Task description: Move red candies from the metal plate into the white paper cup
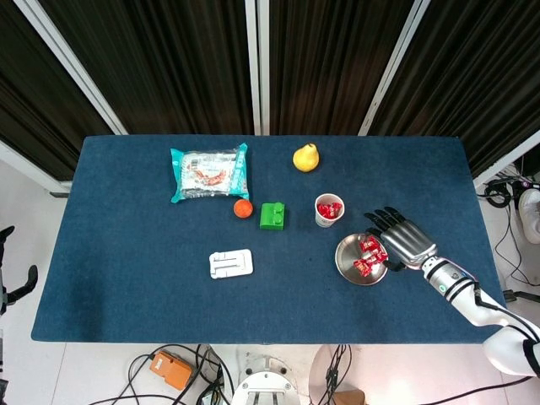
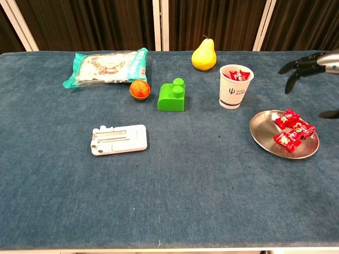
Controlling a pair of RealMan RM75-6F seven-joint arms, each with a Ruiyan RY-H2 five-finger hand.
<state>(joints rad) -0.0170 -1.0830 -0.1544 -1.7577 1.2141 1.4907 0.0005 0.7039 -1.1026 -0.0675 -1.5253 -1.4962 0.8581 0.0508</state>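
Observation:
The white paper cup stands upright right of the green block, with red candies showing inside it. In front of it to the right lies the metal plate, which carries three red candies. My right hand hovers at the plate's right side with its fingers spread and nothing in them. In the chest view only its dark fingers reach in from the right edge, above and behind the plate. My left hand appears only at the left edge of the head view, off the table.
A yellow pear stands behind the cup. A green block, an orange ball and a snack packet lie to the left. A white stand lies nearer the front.

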